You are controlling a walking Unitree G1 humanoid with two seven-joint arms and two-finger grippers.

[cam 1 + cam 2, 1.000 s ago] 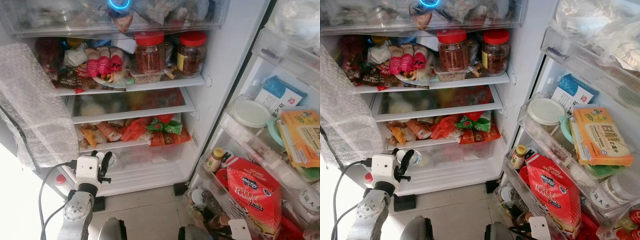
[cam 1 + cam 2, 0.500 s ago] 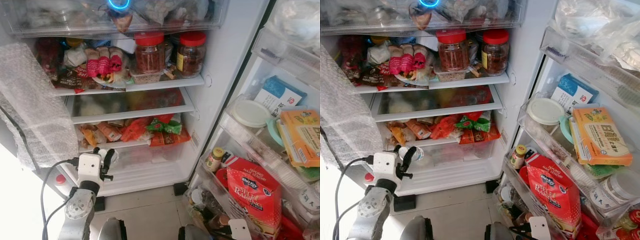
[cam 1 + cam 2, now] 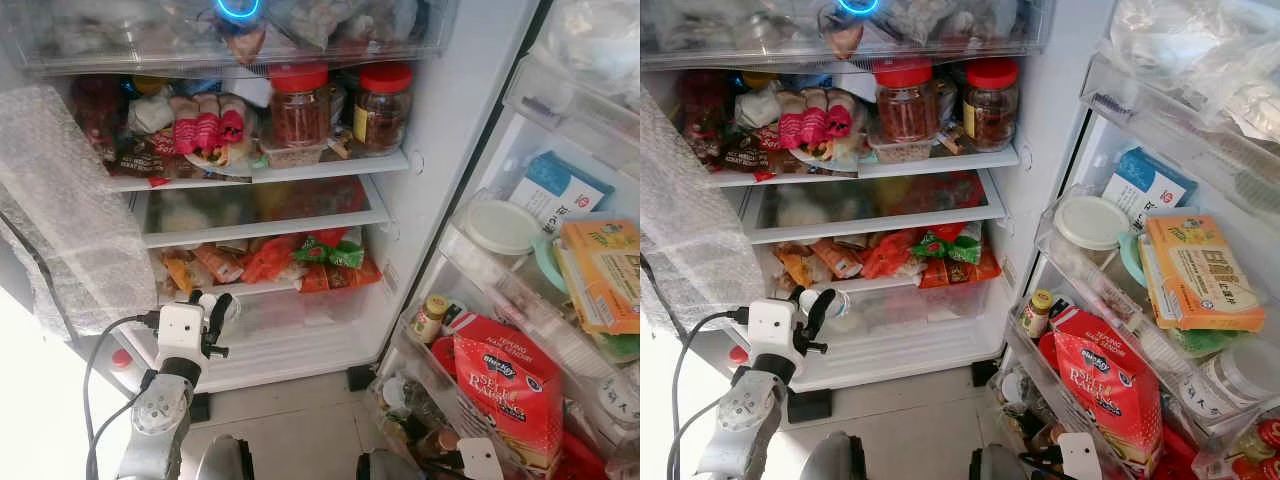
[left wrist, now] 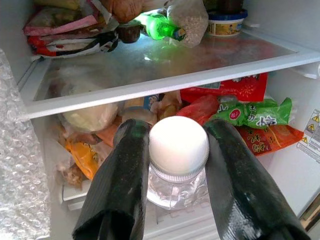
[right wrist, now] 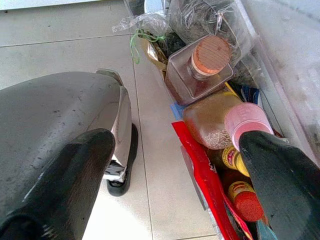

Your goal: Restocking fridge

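Here the clear bottle (image 4: pixel 178 165) with the white cap sits between the two black fingers (image 4: pixel 120 185) of the left hand (image 3: pixel 213 317), low at the front of the open fridge (image 3: pixel 420 120), just before the bottom drawer. The fingers press on either side of the bottle below the cap, grasping it. The left wrist view shows the glass shelf (image 4: pixel 165 75) and snack packets (image 4: pixel 250 115) behind the bottle. The right hand (image 5: pixel 200 190) hangs by the door bins with its fingers spread wide, gripping nothing; its wrist view shows a cork-topped bottle (image 5: pixel 200 70) and floor tiles (image 5: pixel 60 40).
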